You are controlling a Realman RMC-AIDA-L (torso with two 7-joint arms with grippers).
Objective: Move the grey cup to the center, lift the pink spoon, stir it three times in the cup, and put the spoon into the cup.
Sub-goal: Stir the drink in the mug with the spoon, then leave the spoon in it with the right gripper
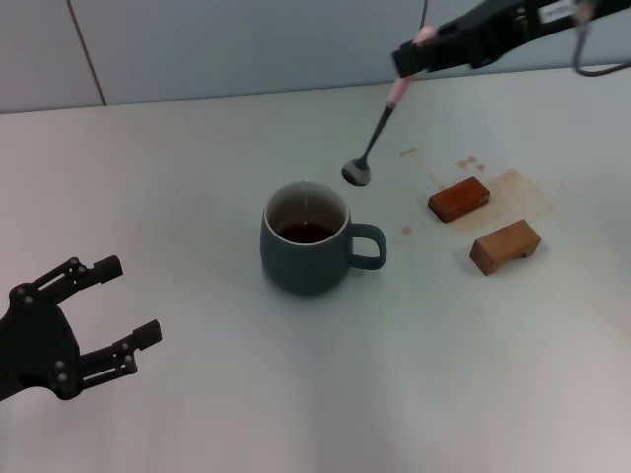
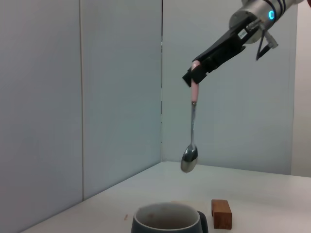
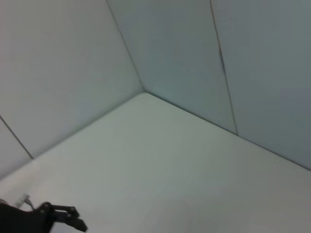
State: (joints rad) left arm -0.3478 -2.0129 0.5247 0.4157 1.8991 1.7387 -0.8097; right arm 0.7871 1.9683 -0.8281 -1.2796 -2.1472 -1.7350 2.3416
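White table (image 1: 296, 394), pale grey panel walls (image 2: 116, 82) behind. Grey cup (image 1: 308, 239) stands upright near table centre, handle toward the robot's right, brown liquid low inside, whitish inner wall. In left wrist view only the cup's rim (image 2: 167, 221) shows at the frame edge.

Right gripper (image 1: 419, 51) up in the air beyond the cup, fingers clamped on the pink handle end of the pink spoon (image 1: 375, 133). Spoon hangs down, slightly tilted, metal bowl lowest, clear of the cup, above and behind the rim on the handle side; not inside the cup. Left wrist view confirms: spoon (image 2: 192, 131) dangles from right gripper (image 2: 194, 77), bowl well above the cup opening.

Left gripper (image 1: 108, 310) low at the robot's left, near the table, well apart from the cup, fingers spread, holding nothing. It shows also in right wrist view (image 3: 63, 218).

Two brown wooden blocks (image 1: 458, 199) (image 1: 505, 245) lie right of the cup, brown stains (image 1: 513, 187) around them.
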